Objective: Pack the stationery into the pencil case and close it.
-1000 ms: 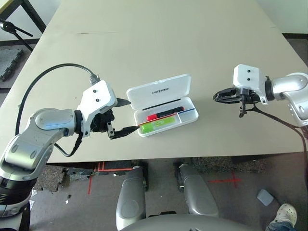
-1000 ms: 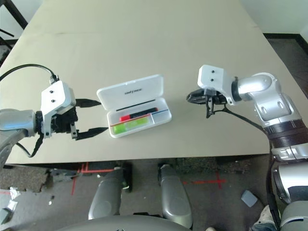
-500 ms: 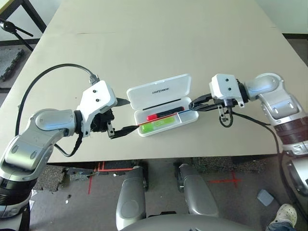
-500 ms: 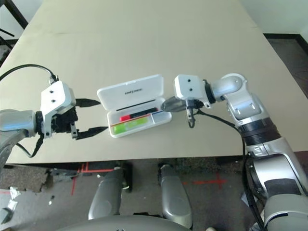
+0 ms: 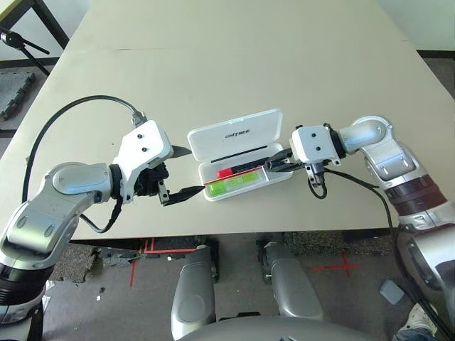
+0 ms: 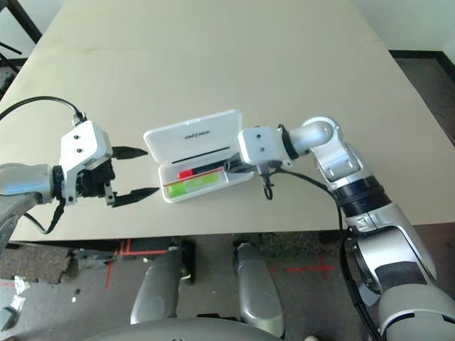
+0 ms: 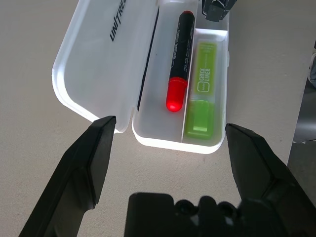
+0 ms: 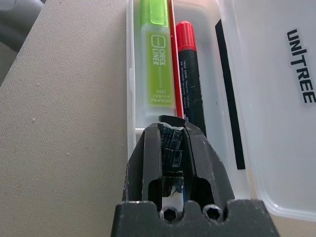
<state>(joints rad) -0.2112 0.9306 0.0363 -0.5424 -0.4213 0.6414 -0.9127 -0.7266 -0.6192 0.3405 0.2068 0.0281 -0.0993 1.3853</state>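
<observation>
Twelve o'clock being away from the robot, the pencil case (image 7: 155, 121) is lying open on the bench (image 5: 213, 64), its lid (image 7: 98, 64) leaning towards twelve. The red-and-black marker (image 7: 182, 49) and green highlighter (image 7: 203, 89) are lying inside, either side of the divider, the highlighter nearer eight o'clock. My left hand (image 7: 170, 123) is waiting at nine o'clock, spread and empty. My right hand (image 8: 172, 126) is reaching in from three o'clock, pinching a small dark piece (image 8: 171, 143).

Handling: I am judging the piece light and easily twisted, so I am favouring a square grip on its flat sides. I am rating the case light, stiff and prone to sliding; its lid is calling for a push at the middle of the outer edge. Both pens are probably rigid, smooth and best taken mid-barrel.

Markings: the lid is bearing "UNITREE"; the highlighter is showing "CHECK LINER". The piece is carrying fine print and what is looking like a barcode. I am finding the marker's small lettering illegible.
</observation>
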